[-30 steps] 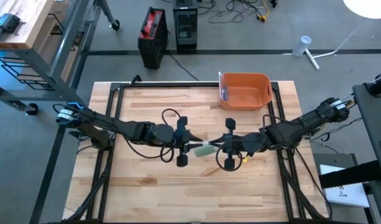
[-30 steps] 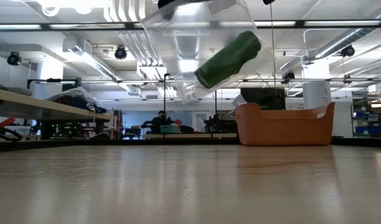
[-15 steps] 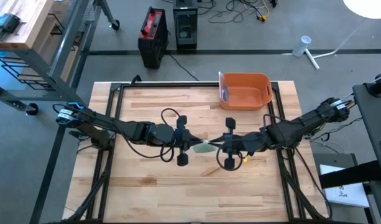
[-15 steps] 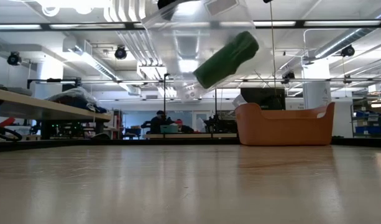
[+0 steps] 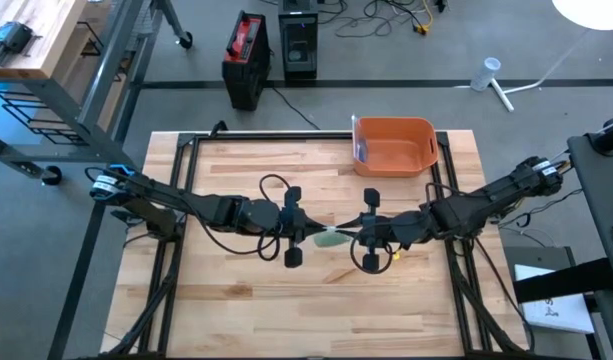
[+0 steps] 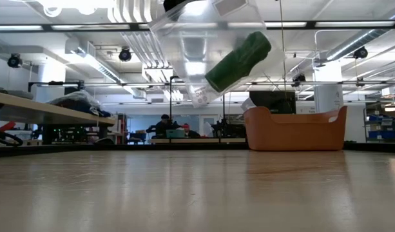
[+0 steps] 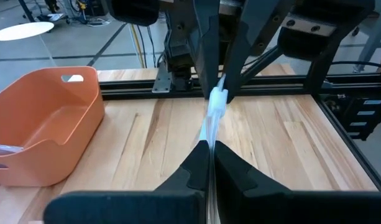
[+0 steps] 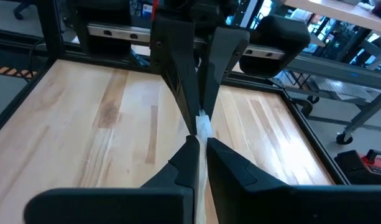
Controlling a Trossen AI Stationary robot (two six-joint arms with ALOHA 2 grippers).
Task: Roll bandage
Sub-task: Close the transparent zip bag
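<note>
Bandage (image 6: 238, 62) tilted slightly since a second ago, left tool (image 5: 304, 237) now clamped on its clear bag, right tool (image 5: 348, 240) pinching the same edge beside it, held above table (image 5: 236, 300) centre.

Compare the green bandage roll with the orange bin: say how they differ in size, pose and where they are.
The green bandage roll is small and tilted, hanging above the table in a clear bag; the orange bin is far larger and sits flat at the table's far edge. The bag's top is pinched by the left gripper and right gripper; the bin is untouched. Both sit over the wooden table.
</note>
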